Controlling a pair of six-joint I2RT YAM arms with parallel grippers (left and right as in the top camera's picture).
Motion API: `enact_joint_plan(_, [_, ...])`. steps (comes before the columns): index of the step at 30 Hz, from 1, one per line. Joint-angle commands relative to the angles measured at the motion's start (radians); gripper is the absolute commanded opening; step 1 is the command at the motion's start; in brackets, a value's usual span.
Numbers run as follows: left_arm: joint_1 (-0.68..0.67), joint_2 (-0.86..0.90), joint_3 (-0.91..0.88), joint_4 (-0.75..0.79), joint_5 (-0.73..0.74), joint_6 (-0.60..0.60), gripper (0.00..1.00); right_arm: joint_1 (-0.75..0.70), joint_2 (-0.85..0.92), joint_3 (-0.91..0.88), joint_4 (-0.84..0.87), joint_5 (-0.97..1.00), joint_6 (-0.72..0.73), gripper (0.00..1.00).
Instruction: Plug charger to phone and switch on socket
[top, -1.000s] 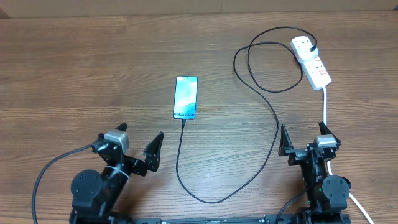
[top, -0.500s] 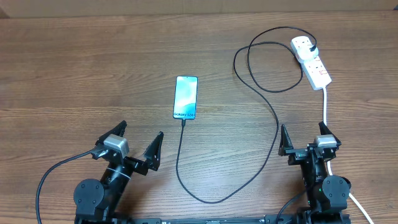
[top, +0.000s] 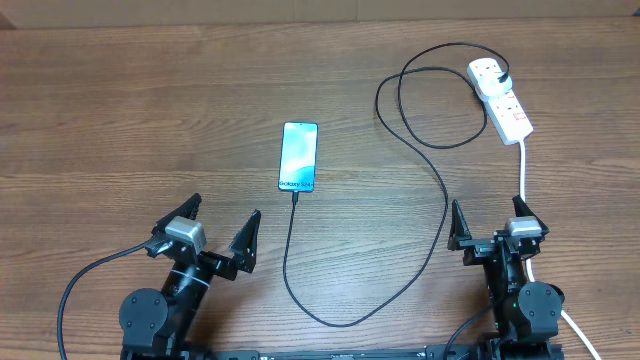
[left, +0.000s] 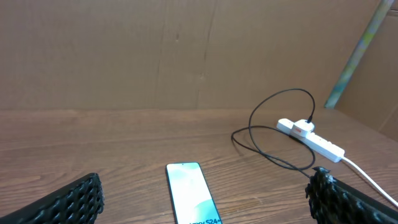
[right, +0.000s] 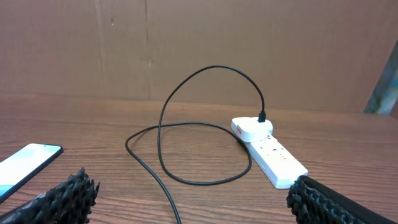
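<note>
The phone (top: 299, 157) lies flat mid-table with its blue-teal screen lit, and also shows in the left wrist view (left: 191, 193). The charger's black cable (top: 443, 205) meets the phone's bottom edge, loops toward me, then runs up to the white plug adapter (top: 487, 71) seated in the socket (top: 507, 104) at the far right. In the right wrist view the socket (right: 268, 151) lies ahead with the cable (right: 163, 124) looping beside it. My left gripper (top: 226, 216) stands open below the phone, holding nothing. Near the front right edge my right gripper (top: 487, 212) is open and empty.
A thick white cord (top: 523, 170) runs from the socket down past the right arm. A brown cardboard wall (left: 186, 56) closes off the far side of the wooden table (top: 120, 110). A greenish strip (left: 357, 50) leans at the far right.
The left arm has drawn back slightly toward the front edge and squared up. The right arm, phone and cable have not moved.
</note>
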Motion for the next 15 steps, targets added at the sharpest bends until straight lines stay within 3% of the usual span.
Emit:
enact_joint_plan(1, [0.006,-0.013,-0.01,0.006,-0.021,0.019,1.0,-0.003,-0.01,-0.01,0.006,0.0,0.006,1.0])
enact_joint_plan(7, [0.006,-0.013,-0.012,0.024,-0.055,0.011,1.0,-0.003,-0.01,-0.01,0.006,0.0,0.006,1.0])
enact_joint_plan(15, [0.006,-0.064,-0.105,0.155,-0.073,-0.027,1.0,-0.003,-0.01,-0.01,0.006,0.0,0.006,1.0])
